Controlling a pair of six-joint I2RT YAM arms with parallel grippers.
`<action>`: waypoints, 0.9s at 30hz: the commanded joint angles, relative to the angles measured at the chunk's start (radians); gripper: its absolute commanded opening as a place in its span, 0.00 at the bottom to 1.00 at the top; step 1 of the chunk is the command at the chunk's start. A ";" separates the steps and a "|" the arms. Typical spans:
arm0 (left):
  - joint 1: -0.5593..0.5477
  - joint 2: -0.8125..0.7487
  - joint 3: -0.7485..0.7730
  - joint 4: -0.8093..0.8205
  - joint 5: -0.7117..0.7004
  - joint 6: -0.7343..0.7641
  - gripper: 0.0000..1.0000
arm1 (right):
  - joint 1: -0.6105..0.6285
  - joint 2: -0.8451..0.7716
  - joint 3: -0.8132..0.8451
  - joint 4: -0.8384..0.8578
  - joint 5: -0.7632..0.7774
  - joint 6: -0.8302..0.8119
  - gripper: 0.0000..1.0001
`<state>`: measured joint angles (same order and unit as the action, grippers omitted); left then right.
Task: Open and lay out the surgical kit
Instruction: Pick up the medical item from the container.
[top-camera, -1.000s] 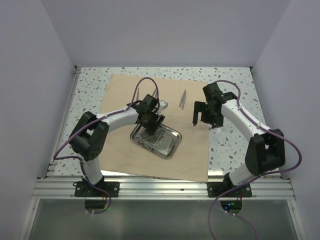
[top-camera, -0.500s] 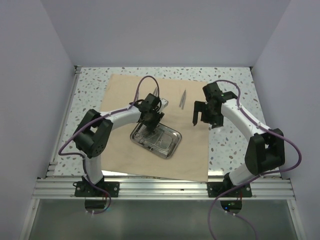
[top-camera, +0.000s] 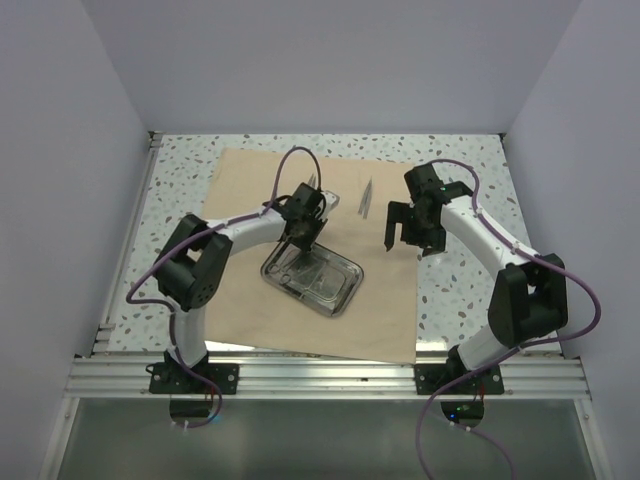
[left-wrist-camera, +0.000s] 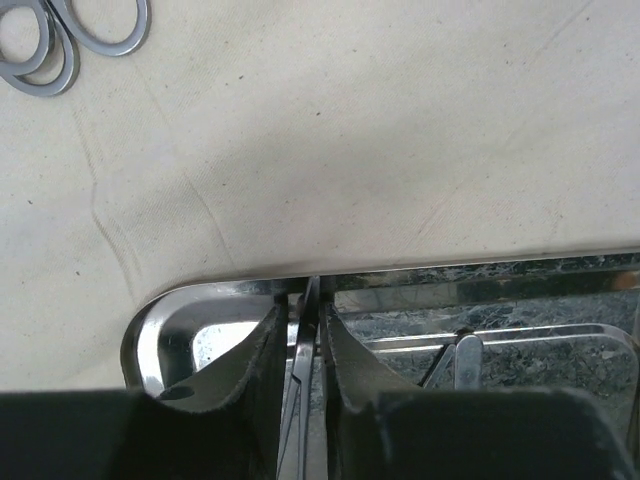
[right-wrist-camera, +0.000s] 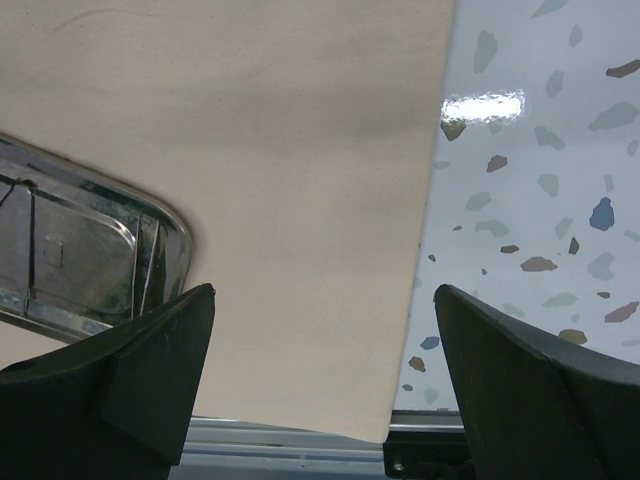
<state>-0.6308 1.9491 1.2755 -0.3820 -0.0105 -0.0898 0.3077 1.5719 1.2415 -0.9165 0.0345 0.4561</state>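
The tan wrap sheet lies spread flat on the table. The steel tray sits on its middle. My left gripper reaches down into the tray's far left corner. In the left wrist view it is shut on a thin metal instrument just inside the tray rim. Another instrument lies in the tray. A pair of ring handles rests on the wrap. Tweezers lie on the wrap beyond the tray. My right gripper is open and empty above the wrap's right edge.
The right wrist view shows the right gripper wide open over the wrap, with the tray corner to its left and speckled tabletop to its right. Grey walls enclose the table; an aluminium rail runs along the near edge.
My left gripper has shifted slightly toward the far side at the tray's corner, and its elbow has swung right. The right arm has barely moved.
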 joint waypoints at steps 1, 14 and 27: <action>-0.004 0.140 -0.051 -0.051 0.064 -0.034 0.21 | 0.004 0.008 0.027 0.002 -0.001 0.006 0.95; -0.003 -0.002 0.125 -0.293 0.015 -0.037 0.00 | 0.002 0.000 0.023 0.014 0.005 -0.005 0.96; 0.066 0.157 0.645 -0.408 -0.072 -0.151 0.00 | 0.002 0.008 0.006 0.030 -0.002 -0.008 0.96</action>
<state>-0.6010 2.0312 1.8320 -0.7723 -0.0364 -0.1753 0.3077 1.5829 1.2415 -0.8978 0.0341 0.4553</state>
